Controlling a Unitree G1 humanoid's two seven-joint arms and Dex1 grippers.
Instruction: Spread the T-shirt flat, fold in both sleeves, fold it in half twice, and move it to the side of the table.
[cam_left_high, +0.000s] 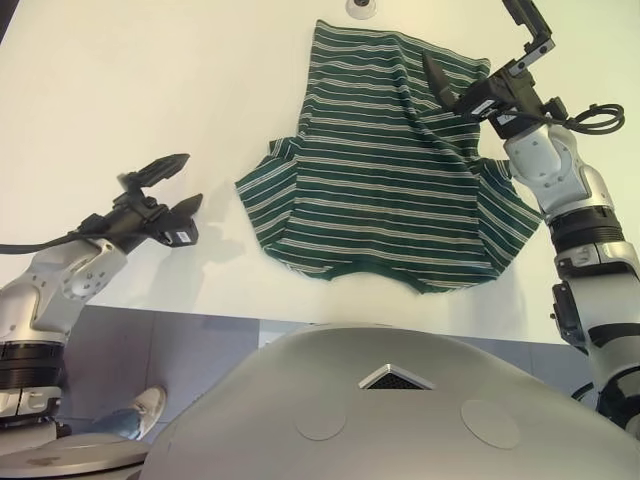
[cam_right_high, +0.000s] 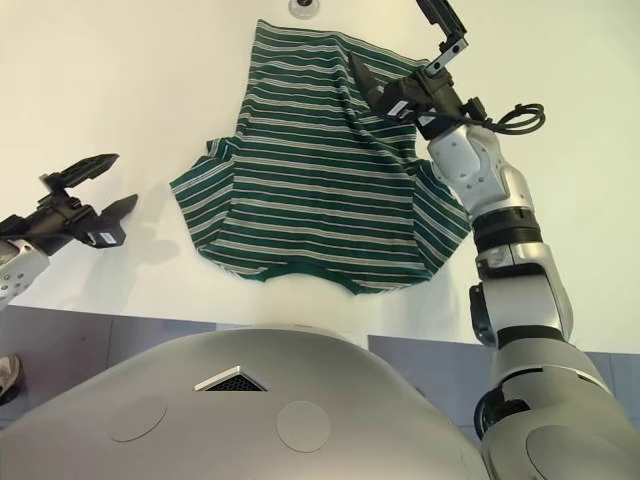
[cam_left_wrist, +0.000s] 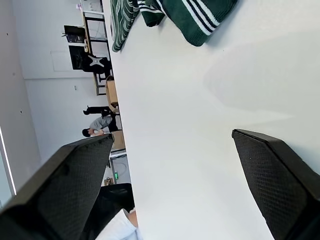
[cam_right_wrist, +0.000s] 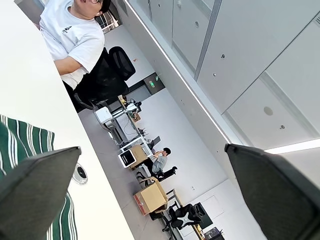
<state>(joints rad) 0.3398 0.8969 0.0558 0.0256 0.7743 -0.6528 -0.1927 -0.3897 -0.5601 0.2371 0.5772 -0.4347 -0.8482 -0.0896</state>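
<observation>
A green T-shirt (cam_left_high: 385, 180) with white stripes lies on the white table (cam_left_high: 120, 80), mostly spread out with its sleeves out to both sides near the front. Its far right part is rumpled. My right gripper (cam_left_high: 467, 32) is open at that far right corner, one finger low over the fabric and the other raised well above it. The right wrist view shows the gripper (cam_right_wrist: 150, 149) wide open beside a strip of the shirt (cam_right_wrist: 20, 140). My left gripper (cam_left_high: 190, 180) hovers open over bare table left of the shirt, holding nothing. The left wrist view has the shirt (cam_left_wrist: 195, 15) ahead of it.
A small round grommet (cam_left_high: 361, 6) sits in the table just beyond the shirt's far edge. The table's front edge (cam_left_high: 200, 312) runs close below the shirt, with grey floor under it. Bare tabletop lies on both sides of the shirt.
</observation>
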